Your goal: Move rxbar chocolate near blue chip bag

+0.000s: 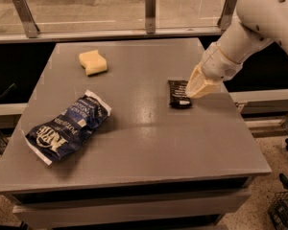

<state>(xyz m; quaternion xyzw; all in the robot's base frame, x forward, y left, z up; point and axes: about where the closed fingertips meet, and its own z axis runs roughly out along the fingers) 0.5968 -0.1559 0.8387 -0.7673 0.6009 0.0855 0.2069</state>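
Note:
The rxbar chocolate [178, 93], a small black wrapper with white text, lies flat on the right half of the grey table [149, 147]. My gripper [197, 87], cream-coloured at the end of the white arm, is low at the bar's right edge and seems to touch it. The blue chip bag [67, 126], large and crinkled with white lettering, lies at the table's front left, well apart from the bar.
A pale yellow sponge [92, 62] sits at the back left of the table. A glass rail with metal posts [150, 11] runs behind the table. A lower shelf edge and a wire basket [284, 210] show at the right, beyond the table.

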